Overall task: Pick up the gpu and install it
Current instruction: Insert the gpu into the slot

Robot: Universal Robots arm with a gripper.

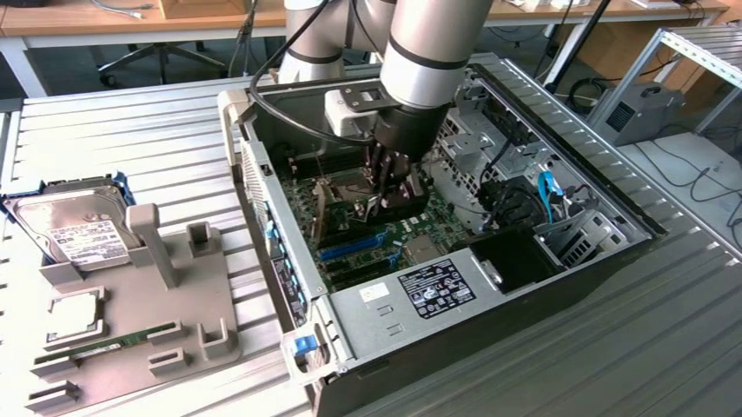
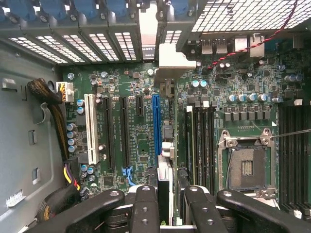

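Observation:
My gripper is deep inside the open computer case, over the motherboard. It is shut on the gpu, which shows edge-on as a thin upright card between the black fingers. Its silver end bracket points toward the case's rear slot openings. The card hangs just beside and parallel to the long blue slot; I cannot tell if it touches the board. In the exterior view the gpu is a dark shape under the gripper.
A grey parts tray on the exterior view's left holds a silver hard drive, a square chip and a green memory stick. Near the card are a white slot, the processor socket and a cable bundle.

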